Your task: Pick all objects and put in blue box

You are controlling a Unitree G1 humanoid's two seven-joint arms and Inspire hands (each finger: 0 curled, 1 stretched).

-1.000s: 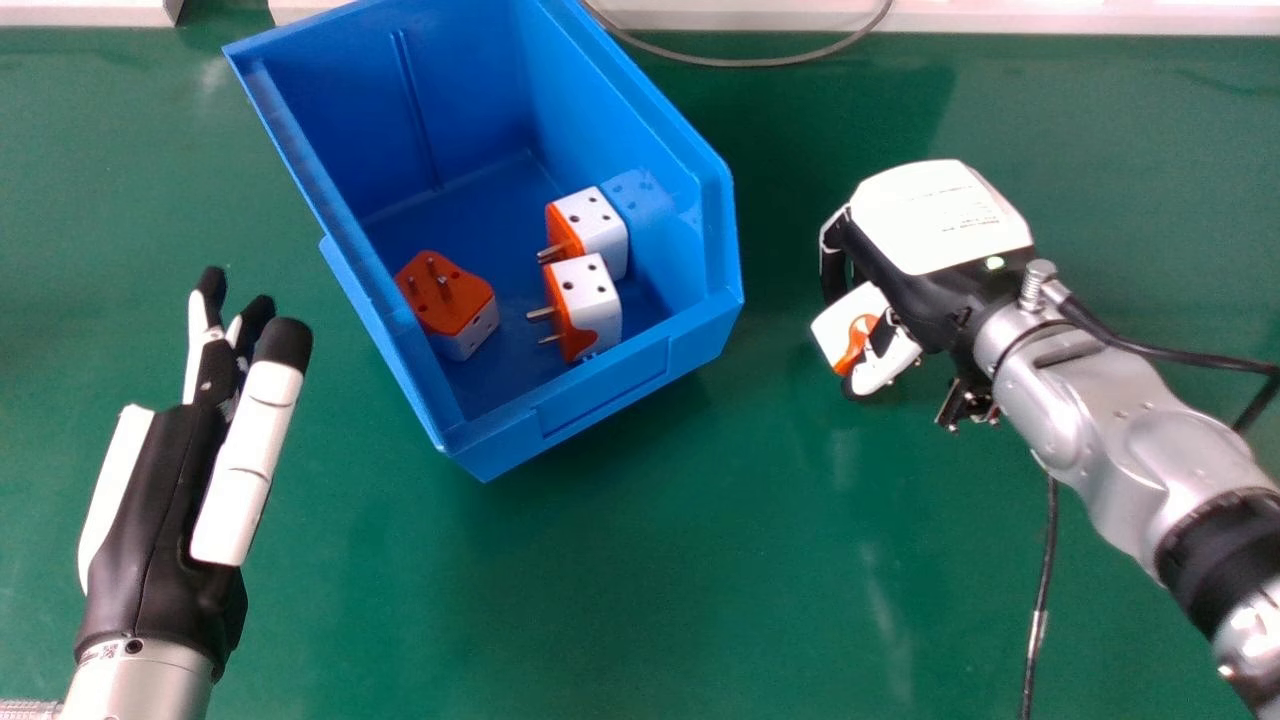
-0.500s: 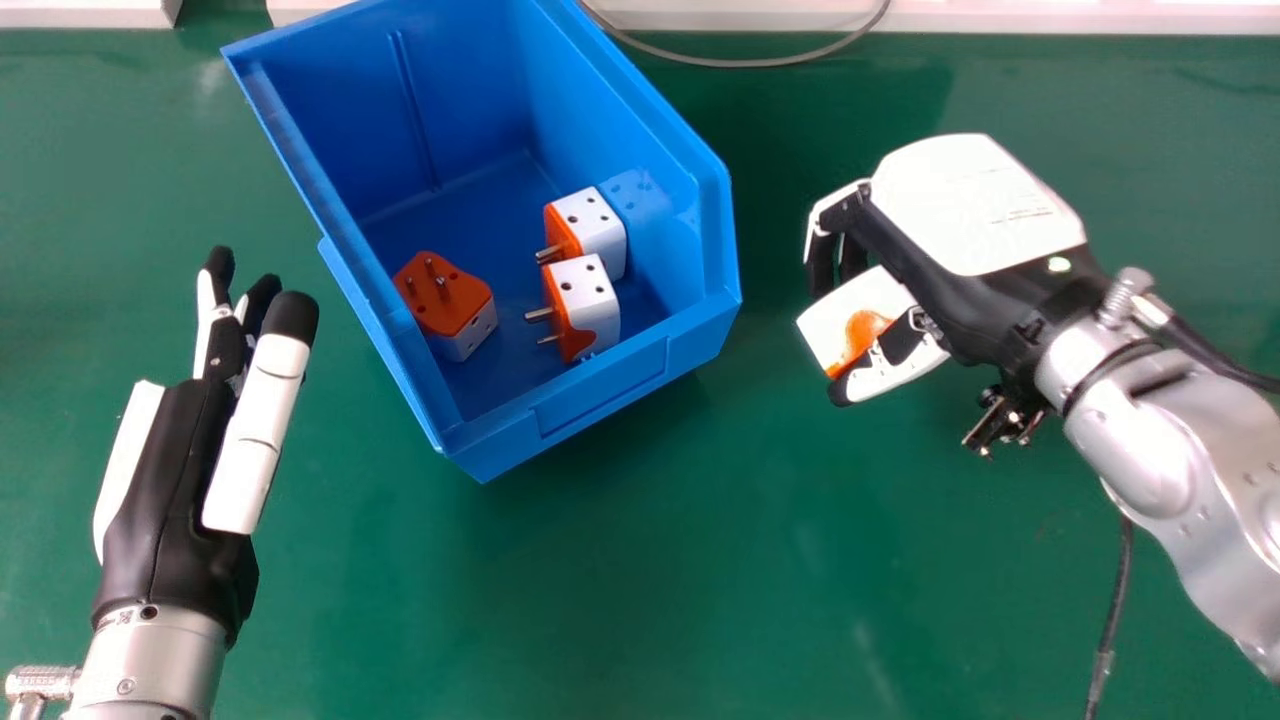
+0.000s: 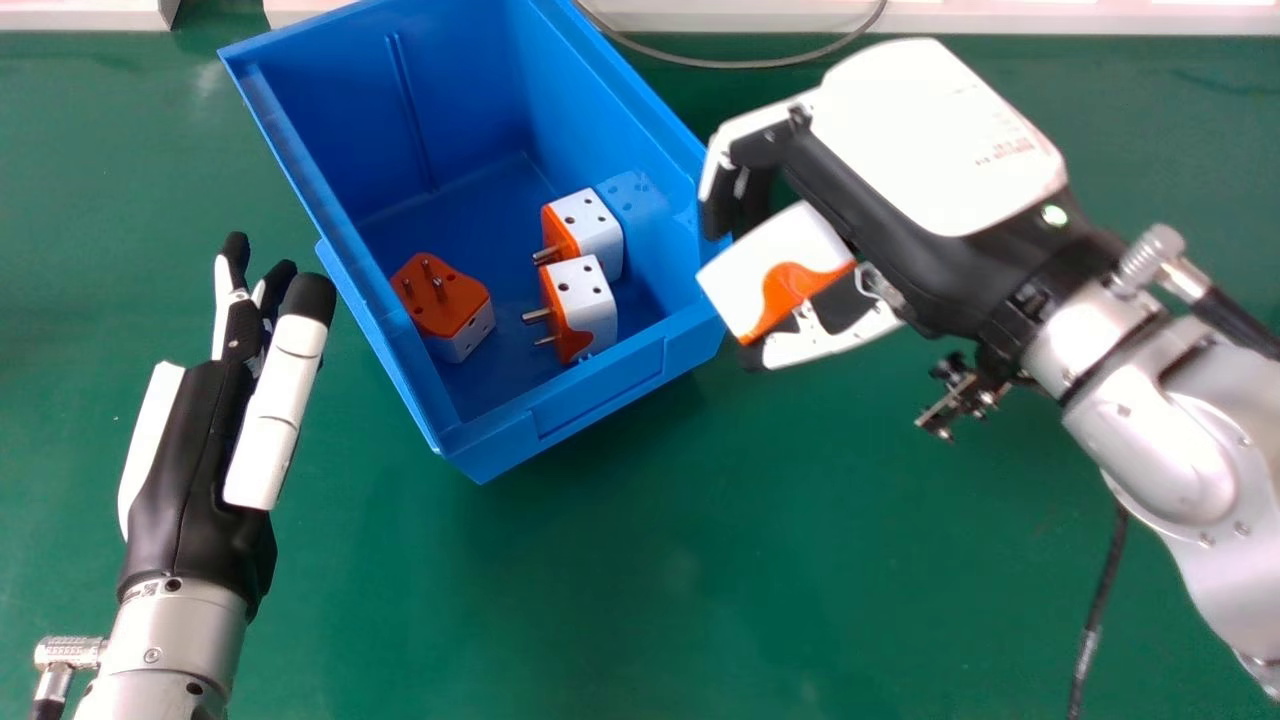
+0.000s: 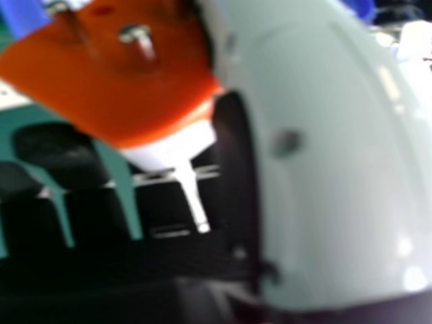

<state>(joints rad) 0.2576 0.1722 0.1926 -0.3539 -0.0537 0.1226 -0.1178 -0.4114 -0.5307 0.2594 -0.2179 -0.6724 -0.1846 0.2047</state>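
Note:
In the head view my right hand is at the right wall of the blue box, its fingers and thumb curled round a white and orange plug adapter. The right hand view shows the orange pin face of that adapter beside the thumb of my right hand. Three adapters lie inside the box: one with pins up near the left wall, and two close together toward the right wall. My left hand is left of the box, fingers straight and holding nothing.
A grey cable runs along the far edge of the green table, behind the box. A white ledge borders the table there. A black cable hangs below the right forearm.
My right hand has risen and come left toward the box, carrying the adapter. My left hand has shifted slightly up and right in the head view. The adapters inside the box stay put.

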